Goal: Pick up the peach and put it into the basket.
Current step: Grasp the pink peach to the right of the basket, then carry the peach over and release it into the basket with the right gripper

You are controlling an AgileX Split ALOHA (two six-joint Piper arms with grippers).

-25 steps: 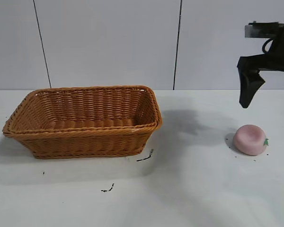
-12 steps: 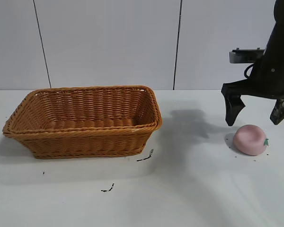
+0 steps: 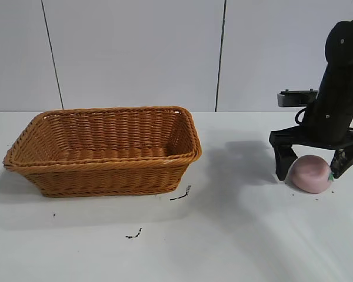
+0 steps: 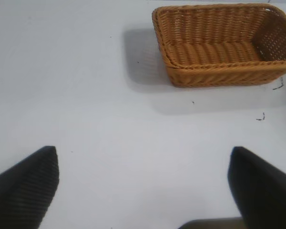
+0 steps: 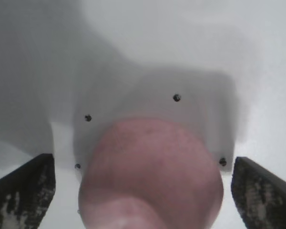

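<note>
Pink peach (image 3: 310, 174) sat between the right gripper's (image 3: 313, 166) spread fingers, which had dropped from above to bench (image 3: 235, 235) level; grasp not closed, basket (image 3: 106, 150) well away.

The basket (image 3: 103, 150) is orange-brown, with a woven wicker pattern and a braided rim. The peach (image 3: 309, 173) is pale pink, with a small green leaf on its side. The table (image 3: 223, 235) is white, with a few small black marks. The right gripper (image 3: 315, 167) is black.
</note>
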